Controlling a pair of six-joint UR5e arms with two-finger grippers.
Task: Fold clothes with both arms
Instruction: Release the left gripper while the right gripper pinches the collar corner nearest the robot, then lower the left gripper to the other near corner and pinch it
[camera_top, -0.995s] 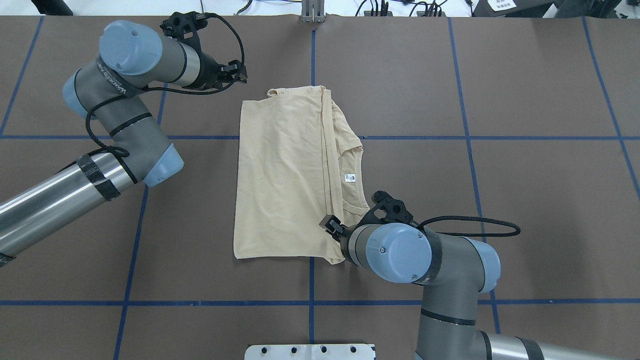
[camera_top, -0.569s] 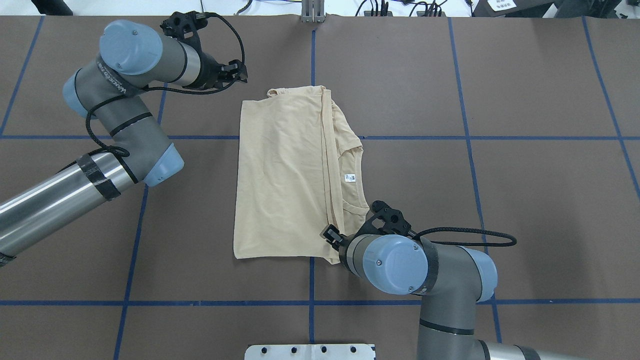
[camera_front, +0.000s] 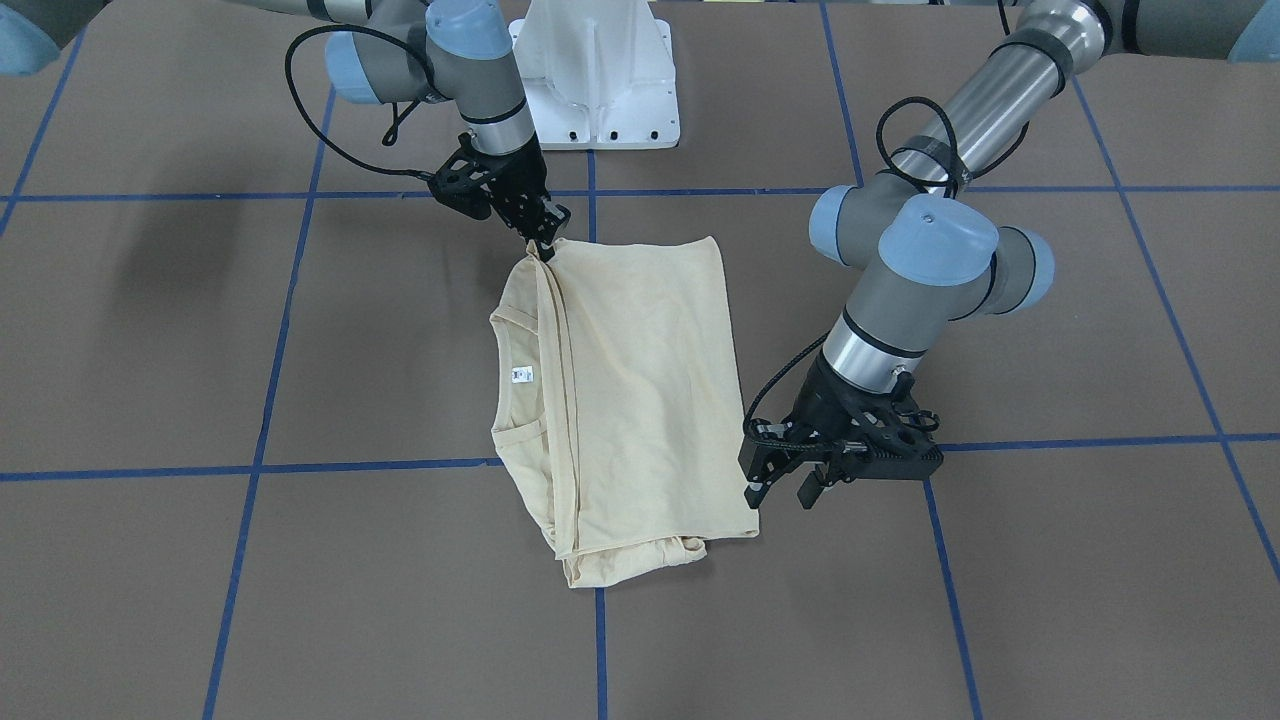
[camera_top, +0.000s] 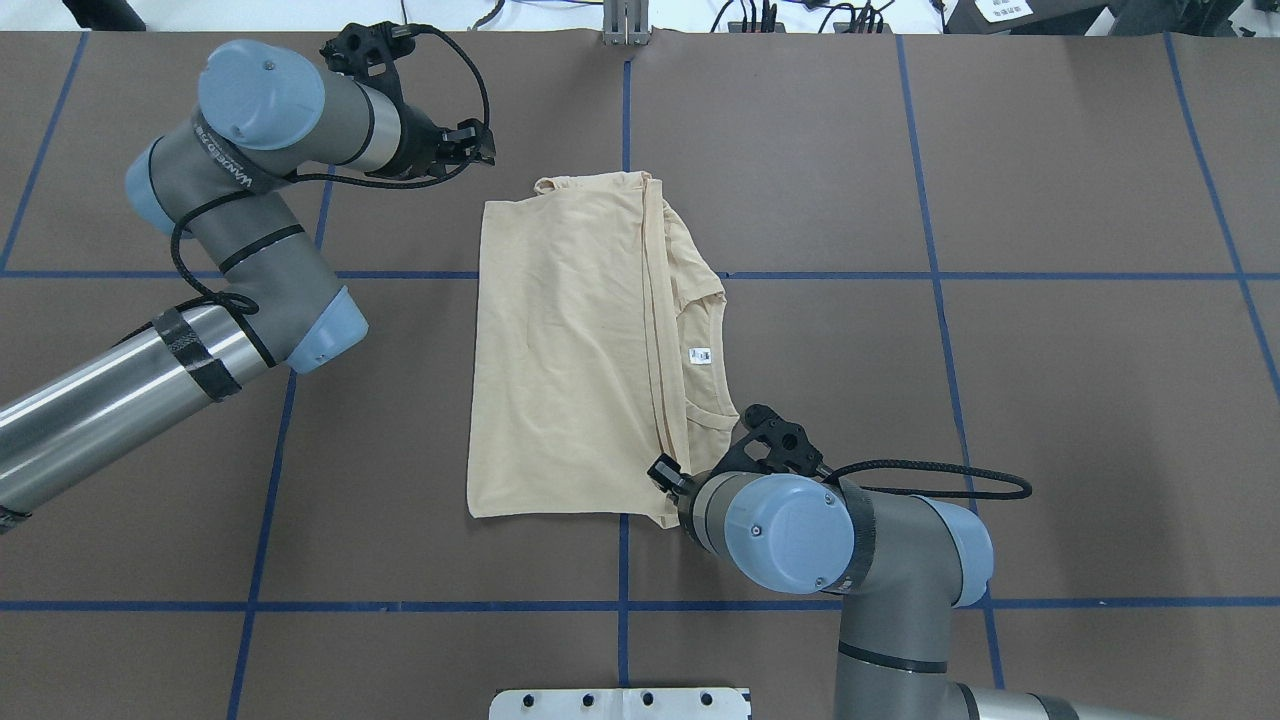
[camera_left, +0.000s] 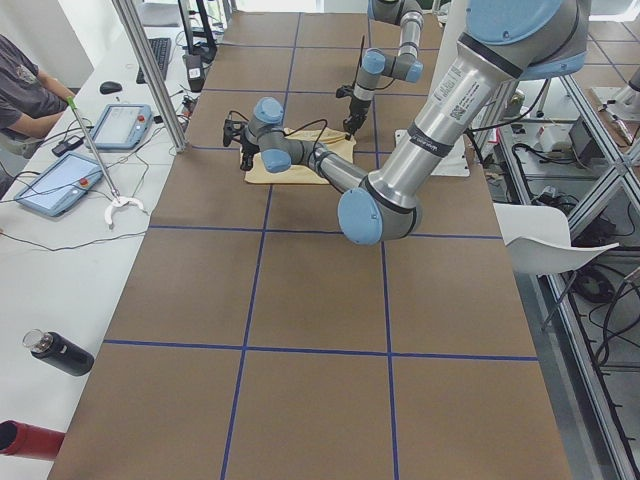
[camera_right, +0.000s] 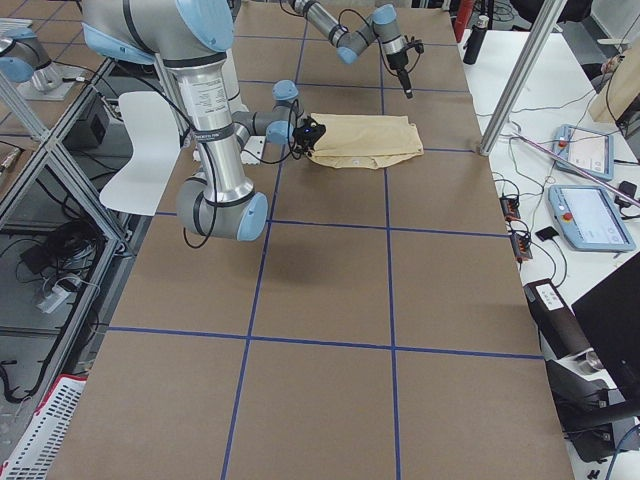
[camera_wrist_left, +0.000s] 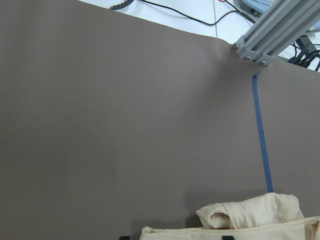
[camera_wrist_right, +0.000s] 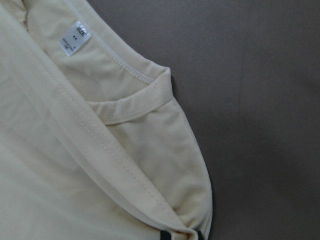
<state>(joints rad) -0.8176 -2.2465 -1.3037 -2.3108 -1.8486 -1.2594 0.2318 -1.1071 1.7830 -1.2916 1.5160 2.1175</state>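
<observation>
Desk, brown top, blue tape lines in a grid. T-shirt lies flat at the middle, folded lengthwise into a long pale cream-yellow panel that straddles the centre tape line. The top layer covers most of it. Along my right side the lower layer shows, with the ribbed neck opening and the small white neck label.

Right arm reaches in from my near right. Right jaws are at the shirt's near right corner, down on the cloth. In the right wrist view the gap is narrow: the black fingertips sit close together at the bottom edge, with the folded edge of the shirt running in between them — pinched on that corner layer, as far as I can see. The neck rib curves just above, label at upper left.

Left arm is bent over the far left of the desk. Left jaws are wide, nothing between them, just off the shirt's far left corner and not touching it in the front-facing view. The left wrist view shows bare brown desk, one tape line, and a small rolled bunch of cloth at the shirt's far edge — two dark tips are well apart at the bottom of that view.

White pedestal stands between the arm bases.
</observation>
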